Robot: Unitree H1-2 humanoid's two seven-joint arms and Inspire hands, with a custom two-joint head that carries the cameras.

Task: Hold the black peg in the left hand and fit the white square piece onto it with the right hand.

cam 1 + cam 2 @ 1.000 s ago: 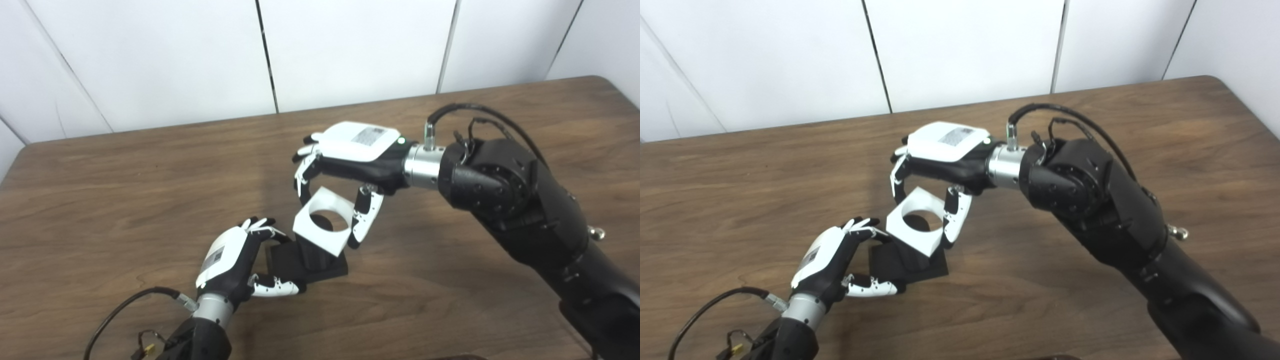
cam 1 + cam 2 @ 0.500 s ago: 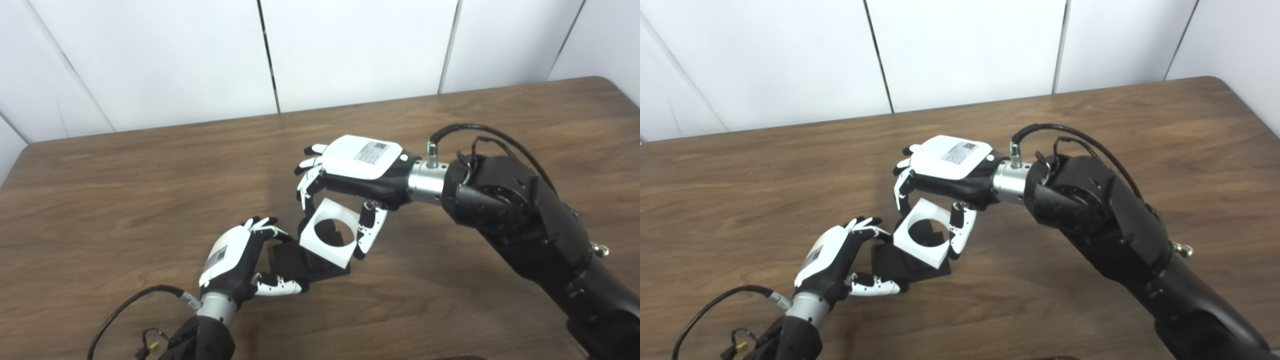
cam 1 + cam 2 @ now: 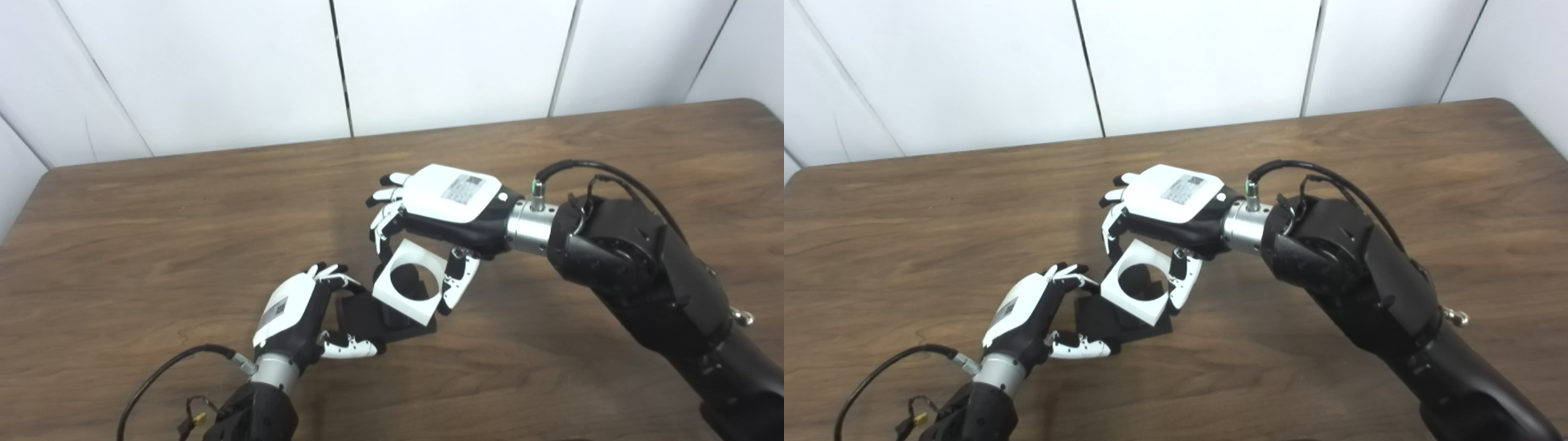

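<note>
White square piece held over the black peg, above a brown wooden table point(image 3: 153, 214).

The flat white square plastic piece point(image 3: 407, 288) has a large round hole; the right hand point(image 3: 450, 205) pinches it between fingers and thumb, tilted, over the black peg point(image 3: 401, 309). The peg's square black base point(image 3: 367, 315) is gripped by the left hand point(image 3: 294, 315).

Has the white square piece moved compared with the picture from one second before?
Yes. The white square piece has come down over the black peg, closer to its base.
</note>
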